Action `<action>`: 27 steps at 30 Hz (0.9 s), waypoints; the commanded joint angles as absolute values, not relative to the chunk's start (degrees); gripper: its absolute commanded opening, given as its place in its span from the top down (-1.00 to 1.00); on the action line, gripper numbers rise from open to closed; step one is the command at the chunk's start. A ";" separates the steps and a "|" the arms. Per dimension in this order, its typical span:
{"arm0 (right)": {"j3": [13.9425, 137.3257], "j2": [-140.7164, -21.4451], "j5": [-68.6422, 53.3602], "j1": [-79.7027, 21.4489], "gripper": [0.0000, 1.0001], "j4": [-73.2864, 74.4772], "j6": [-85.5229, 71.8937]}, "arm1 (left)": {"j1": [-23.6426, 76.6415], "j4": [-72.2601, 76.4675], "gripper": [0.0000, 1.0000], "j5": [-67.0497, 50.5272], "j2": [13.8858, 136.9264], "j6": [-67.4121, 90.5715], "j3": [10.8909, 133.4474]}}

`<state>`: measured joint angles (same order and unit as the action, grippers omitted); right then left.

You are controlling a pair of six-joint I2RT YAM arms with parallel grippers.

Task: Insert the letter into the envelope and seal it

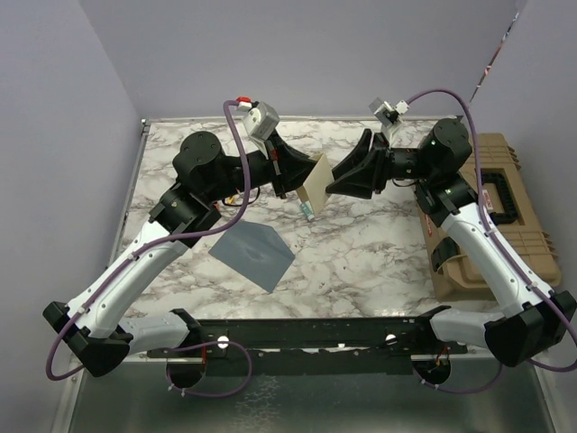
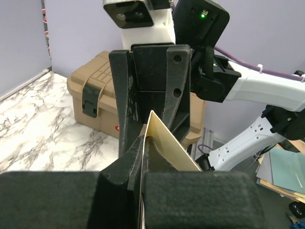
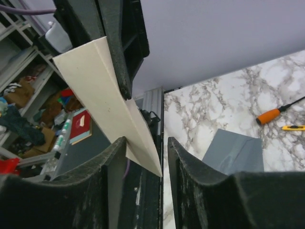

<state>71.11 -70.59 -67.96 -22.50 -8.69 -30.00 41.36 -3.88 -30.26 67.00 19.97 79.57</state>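
Found the letter [image 1: 315, 183] off the worktop [image 1: 361, 257], standing on edge in mid-air toward 12 o'clock of the marble in the top view, with a hand on either side. Saw the left hand [image 1: 299, 183] at 9 o'clock of the letter, pressed together on one edge and pinching it, the cream sheet [image 2: 167, 148] running out from between the black fingers in the left wrist view. Saw the right hand [image 1: 332, 185] at 3 o'clock of the letter, spread and straddling the opposite edge. In the right wrist view, made out the card's lower corner [image 3: 143, 152] lying in the gap between the two fingers, close against one and clear of the other.

Noted the envelope [image 1: 254, 253] flat on the worktop at 7 o'clock of the letter, well apart from both hands.

Traced both arms up from bases at 6 o'clock, elbows pushed outward, forearms turned inward, hands raised and level, facing each other tip to tip across the card.

Took in a white worktop veined with grey. Spotted a tan hard case [image 1: 491, 207] along the 3 o'clock edge and an orange-handled screwdriver [image 3: 271, 115] lying on the marble in the right wrist view. Saw plain lavender walls [image 1: 270, 54] at 9, 12 and 3 o'clock, and cluttered shelving beyond the worktop's edge.
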 commanded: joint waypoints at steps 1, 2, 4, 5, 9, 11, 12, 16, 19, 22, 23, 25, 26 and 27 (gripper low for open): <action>70.32 -69.18 -72.17 -22.69 0.27 -17.09 -36.20 | 41.35 0.79 1.00 -32.52 66.01 21.73 78.74; 70.31 -69.12 -72.44 -22.72 0.36 -17.07 -36.25 | 41.36 1.27 1.00 -32.59 66.01 21.93 78.74; 70.39 -68.95 -72.51 -22.74 0.60 -16.74 -36.14 | 41.34 1.58 1.00 -32.57 66.01 22.42 78.75; 70.52 -68.87 -72.47 -22.73 0.73 -16.41 -35.94 | 41.38 1.41 1.00 -32.73 66.07 22.56 78.94; 72.49 -68.03 -68.56 -22.69 0.99 -7.57 -29.35 | 41.39 -10.12 0.92 -29.80 66.06 16.37 82.66; 73.99 -67.46 -64.14 -22.68 0.99 -0.08 -23.50 | 41.27 -15.12 0.41 -25.45 65.44 13.04 83.97; 74.63 -67.23 -60.66 -22.68 0.99 3.79 -20.80 | 41.28 -17.16 -0.06 -22.40 64.65 11.97 84.16; 75.70 -66.65 -45.37 -22.63 0.99 13.31 -14.41 | 41.31 -22.78 -0.96 -5.63 62.21 11.21 83.61; 75.15 -66.45 -34.81 -22.62 0.99 15.33 -14.04 | 41.30 -27.08 -0.98 6.19 61.62 11.81 83.52; 74.10 -67.19 -29.99 -22.68 0.99 14.96 -15.90 | 41.32 -29.94 -0.98 16.75 62.06 15.13 82.14; 73.85 -67.76 -30.25 -22.68 0.99 14.65 -16.73 | 41.29 -30.34 -0.98 17.76 62.32 16.52 81.34; 73.43 -69.01 -31.86 -22.64 0.99 13.49 -19.13 | 41.29 -30.88 -0.98 17.56 62.96 18.48 80.05; 73.27 -69.93 -32.79 -22.68 0.99 13.01 -20.35 | 41.25 -31.35 -0.98 18.19 63.44 19.80 79.62; 73.36 -71.19 -33.48 -22.68 0.99 13.04 -21.51 | 41.24 -32.09 -0.98 19.51 63.94 21.51 79.02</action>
